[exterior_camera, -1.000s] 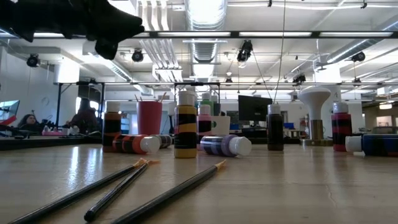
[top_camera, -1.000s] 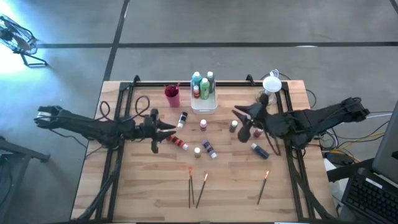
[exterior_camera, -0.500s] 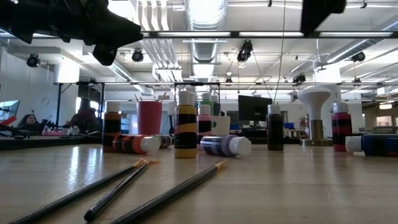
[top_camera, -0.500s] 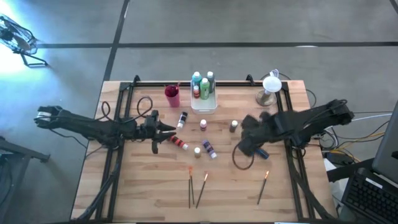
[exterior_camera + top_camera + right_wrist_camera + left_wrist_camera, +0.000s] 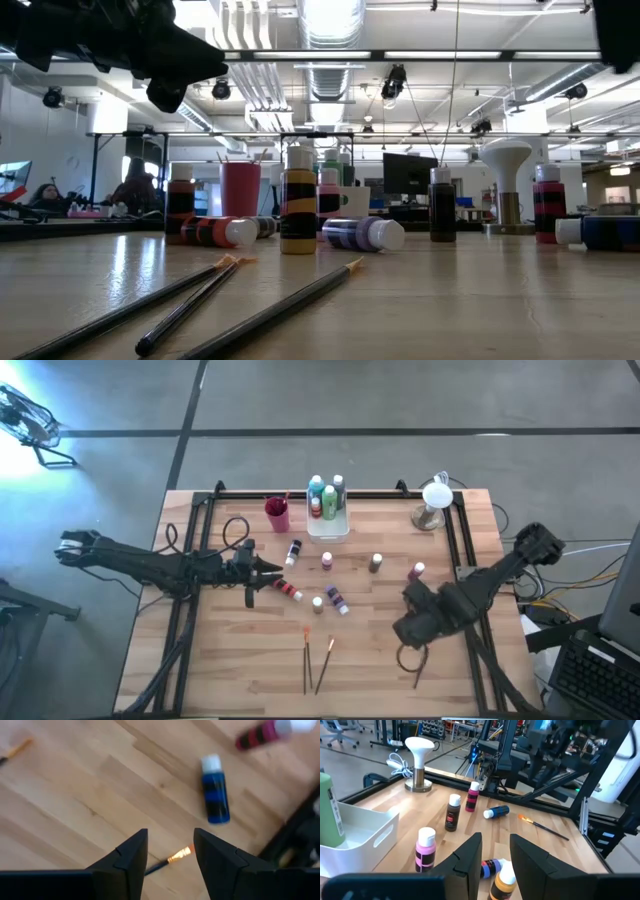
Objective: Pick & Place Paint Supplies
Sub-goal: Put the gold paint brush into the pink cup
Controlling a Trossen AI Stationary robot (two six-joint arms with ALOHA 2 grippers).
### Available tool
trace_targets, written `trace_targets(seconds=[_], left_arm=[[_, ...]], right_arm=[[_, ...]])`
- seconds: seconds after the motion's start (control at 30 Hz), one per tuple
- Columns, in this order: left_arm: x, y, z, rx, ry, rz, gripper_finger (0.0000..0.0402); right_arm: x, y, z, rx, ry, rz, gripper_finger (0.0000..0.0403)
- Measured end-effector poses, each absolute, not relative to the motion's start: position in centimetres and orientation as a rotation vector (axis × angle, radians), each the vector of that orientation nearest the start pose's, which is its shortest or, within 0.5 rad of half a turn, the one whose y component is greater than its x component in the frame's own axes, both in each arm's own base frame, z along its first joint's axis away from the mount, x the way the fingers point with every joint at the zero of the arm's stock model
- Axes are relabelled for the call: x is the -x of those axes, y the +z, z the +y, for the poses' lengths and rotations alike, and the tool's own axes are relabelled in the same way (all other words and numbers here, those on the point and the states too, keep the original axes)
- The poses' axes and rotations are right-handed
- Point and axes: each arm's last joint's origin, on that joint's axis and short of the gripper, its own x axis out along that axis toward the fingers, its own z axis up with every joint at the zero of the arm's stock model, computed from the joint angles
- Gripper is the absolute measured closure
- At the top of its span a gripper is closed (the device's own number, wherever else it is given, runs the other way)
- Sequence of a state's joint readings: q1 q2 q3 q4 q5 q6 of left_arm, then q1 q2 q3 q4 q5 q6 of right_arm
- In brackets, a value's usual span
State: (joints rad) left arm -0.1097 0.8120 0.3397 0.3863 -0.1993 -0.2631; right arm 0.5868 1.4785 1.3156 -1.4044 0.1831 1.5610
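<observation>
Small paint bottles stand or lie mid-table: a red one on its side, a purple one lying, a pink one, a brown one and a magenta one upright. Two brushes lie near the front edge. My left gripper hovers open beside the red bottle, touching nothing. My right gripper is open, pointing down above a third brush, with a blue bottle lying just beyond. In the high view the right arm hides that blue bottle.
A translucent white tray holding green and teal bottles sits at the far edge, with a magenta cup to its left. A white mushroom-shaped lamp stands at the far right corner. Black frame rails run along both table sides.
My right arm has swung from beside the brown and magenta bottles toward the table's near edge. It now hangs over the right-hand brush and covers the blue bottle in the high view. No bottle or brush has moved.
</observation>
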Motion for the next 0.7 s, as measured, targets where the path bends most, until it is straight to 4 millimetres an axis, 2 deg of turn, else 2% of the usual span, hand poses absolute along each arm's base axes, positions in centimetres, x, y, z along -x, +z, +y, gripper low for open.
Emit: trace_targets(seconds=[0.2, 0.47, 0.7], left_arm=[[-17.9, 22.8, -1.4, 0.284, 0.102, 0.077, 0.0296], [-17.9, 22.7, -1.4, 0.256, 0.103, 0.087, 0.0296], [-17.9, 22.7, -1.4, 0.256, 0.104, 0.088, 0.0296]], right_arm=[[-18.3, 26.4, 14.3, -0.758, -0.938, 1.293, 0.0232], [-16.6, 23.1, 13.3, -0.795, -0.968, 1.277, 0.0216], [-16.0, 22.3, 13.4, -0.904, -0.909, 1.261, 0.0225]])
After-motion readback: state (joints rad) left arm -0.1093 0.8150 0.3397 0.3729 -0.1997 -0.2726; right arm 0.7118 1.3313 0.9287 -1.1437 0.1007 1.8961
